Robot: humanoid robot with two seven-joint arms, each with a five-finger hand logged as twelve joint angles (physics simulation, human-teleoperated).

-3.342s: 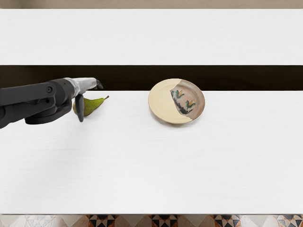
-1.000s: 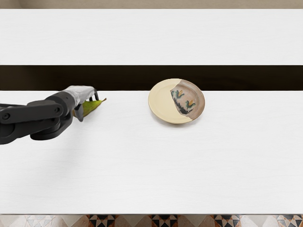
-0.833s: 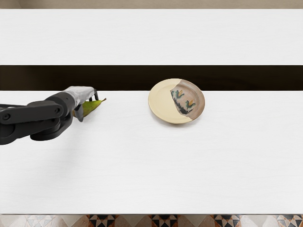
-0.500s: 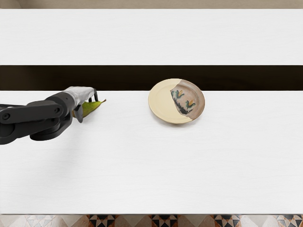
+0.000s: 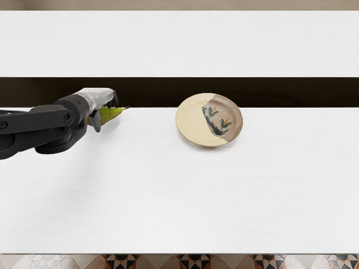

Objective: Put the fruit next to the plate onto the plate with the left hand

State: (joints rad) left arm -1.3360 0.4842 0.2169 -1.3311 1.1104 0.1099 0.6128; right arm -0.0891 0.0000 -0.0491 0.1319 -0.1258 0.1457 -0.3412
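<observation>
Head view, looking down at a slant. A white table (image 5: pixel 179 190) fills most of the field, with a dark gap running behind its far edge. The left arm (image 5: pixel 39 126), black and jointed, comes in from the left border and lies low over the table's far left part. The right arm does not appear.

The plate (image 5: pixel 188 120), cream with a brown painted patch on its right half, rests near the far edge just right of centre and carries nothing. The left hand (image 5: pixel 100 102), grey with dark fingers, is curled down over the fruit, a green pear (image 5: pixel 110 114). Only the pear's narrow end and stem show, pointing right toward the plate. The pear is gripped in the hand at the table's far left and is well apart from the plate. Whether it still touches the table cannot be told from this angle.

Step in hand: the grasp appears made, and the carry to the plate is not yet done. The next move calls for a clear lift, a rightward travel along the far edge until the hand is above the plate's centre, a lowering, and only then release. The grip must stay firm on the tapered fruit, which could slip or roll.
</observation>
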